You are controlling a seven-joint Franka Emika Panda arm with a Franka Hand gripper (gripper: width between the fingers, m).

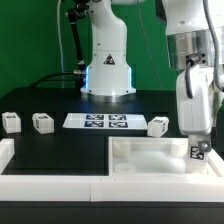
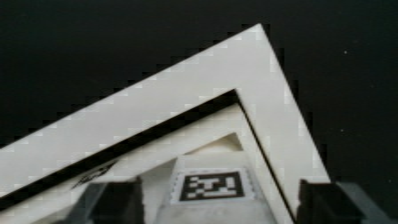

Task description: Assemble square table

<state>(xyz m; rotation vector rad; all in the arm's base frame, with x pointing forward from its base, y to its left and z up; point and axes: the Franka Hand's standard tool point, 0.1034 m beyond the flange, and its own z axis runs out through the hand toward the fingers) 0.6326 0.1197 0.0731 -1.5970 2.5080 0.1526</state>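
Going by the exterior view, the wall (image 1: 50, 185) runs along the near edge from 7 to 5 o'clock. Just behind it, at 5 o'clock, lies the slab (image 1: 150, 158), hollow face up, with a raised rim all round.

The arm (image 1: 192, 100) comes down at 3 o'clock and sets the claw (image 1: 197, 153) over the slab's corner at 4 o'clock, fingers pointing straight down. The wrist view shows that rimmed corner of the slab (image 2: 178, 92) against the black worktop. Inside the corner, over the hollow, a leg (image 2: 214, 182) faces the camera with its tag and stands between the two dark fingers (image 2: 107, 205). The claw looks to be letting go of this leg, as far as the blurred picture allows. Whether the leg touches the hollow's floor cannot be told.

Farther back, on the worktop (image 1: 60, 150), three more legs lie in a loose row:
- A loose leg (image 1: 10, 122) is at 9 o'clock.
- A second loose leg (image 1: 42, 122) is near it, toward the centre.
- A third loose leg (image 1: 158, 126) is at 3 o'clock, near the arm.

The marker board (image 1: 102, 121) lies flat at the centre, between the second and third.

Farthest off, at 12 o'clock, stands the base (image 1: 107, 65) of the robot, with a blue light low on it.
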